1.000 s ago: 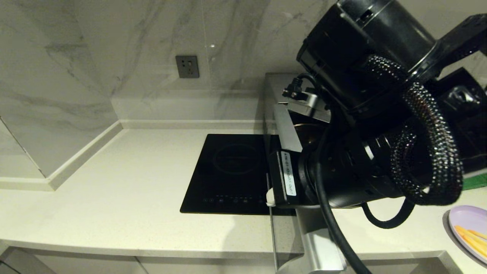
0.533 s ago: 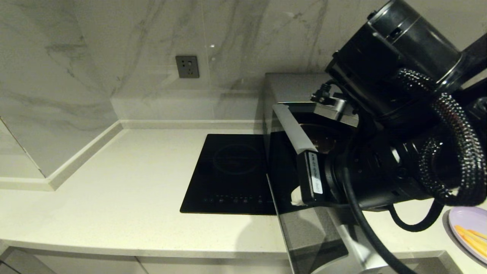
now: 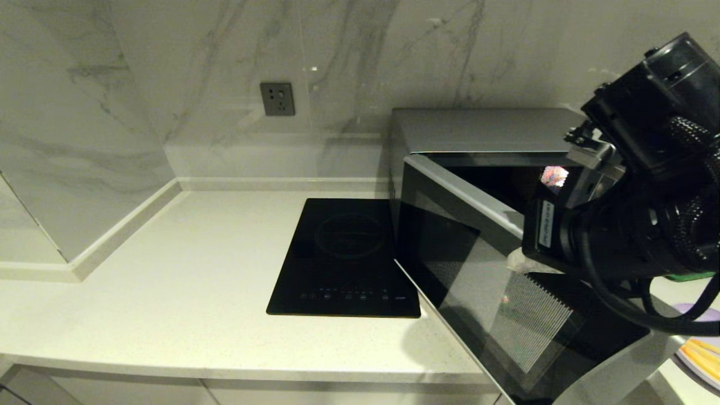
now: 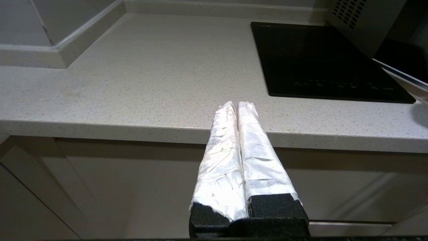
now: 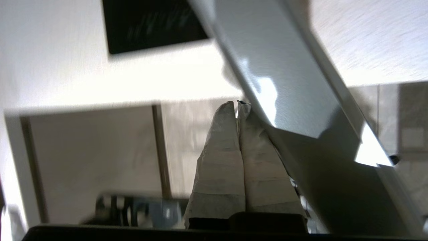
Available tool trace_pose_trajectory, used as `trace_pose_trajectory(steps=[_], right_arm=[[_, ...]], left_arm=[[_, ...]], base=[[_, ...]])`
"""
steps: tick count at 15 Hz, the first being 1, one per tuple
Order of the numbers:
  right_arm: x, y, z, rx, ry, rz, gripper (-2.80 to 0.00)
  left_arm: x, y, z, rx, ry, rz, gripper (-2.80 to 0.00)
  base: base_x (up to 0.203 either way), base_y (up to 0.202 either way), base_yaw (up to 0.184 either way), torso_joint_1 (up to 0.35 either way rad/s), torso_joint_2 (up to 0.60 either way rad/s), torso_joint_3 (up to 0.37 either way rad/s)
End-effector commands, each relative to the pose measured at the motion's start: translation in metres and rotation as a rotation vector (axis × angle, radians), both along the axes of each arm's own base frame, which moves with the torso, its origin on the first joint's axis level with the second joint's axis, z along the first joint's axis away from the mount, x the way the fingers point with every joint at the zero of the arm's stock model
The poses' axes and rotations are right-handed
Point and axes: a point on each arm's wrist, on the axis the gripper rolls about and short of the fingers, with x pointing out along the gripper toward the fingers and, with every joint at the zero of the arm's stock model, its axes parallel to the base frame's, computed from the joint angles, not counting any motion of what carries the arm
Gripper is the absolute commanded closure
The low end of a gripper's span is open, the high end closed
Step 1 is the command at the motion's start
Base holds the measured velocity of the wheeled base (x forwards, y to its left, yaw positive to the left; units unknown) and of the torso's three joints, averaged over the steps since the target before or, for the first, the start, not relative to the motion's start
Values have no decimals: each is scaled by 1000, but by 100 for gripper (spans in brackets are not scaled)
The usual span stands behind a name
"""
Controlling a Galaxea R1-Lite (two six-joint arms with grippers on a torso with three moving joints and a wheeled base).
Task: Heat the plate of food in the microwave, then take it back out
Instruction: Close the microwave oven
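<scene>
Where door [image 3: 484, 281] swings, right pincer [image 5: 238, 104] alongside

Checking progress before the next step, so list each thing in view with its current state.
microwave: door partly open, swung out over the counter edge.
plate of food: on the counter at the robot's right, outside the microwave.
induction cooktop: bare, no lights showing.
right tool: shut, against the microwave door.
left tool: shut, parked before the counter edge.
</scene>
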Motion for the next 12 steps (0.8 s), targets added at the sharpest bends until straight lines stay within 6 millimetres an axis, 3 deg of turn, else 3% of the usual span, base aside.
trace_pose_trajectory(steps=[1, 6, 12], right_arm=[[2, -31, -4, 7, -22, -117, 0], [26, -71, -14, 26, -59, -316, 0], [54, -107, -13, 54, -147, -477, 0]], left_arm=[[0, 0, 0, 0, -1, 0, 0], [0, 0, 0, 0, -1, 0, 0], [0, 0, 0, -1, -1, 0, 0]], base=[[0, 0, 0, 0, 0, 0], [0, 0, 0, 0, 0, 0], [0, 0, 0, 0, 0, 0]])
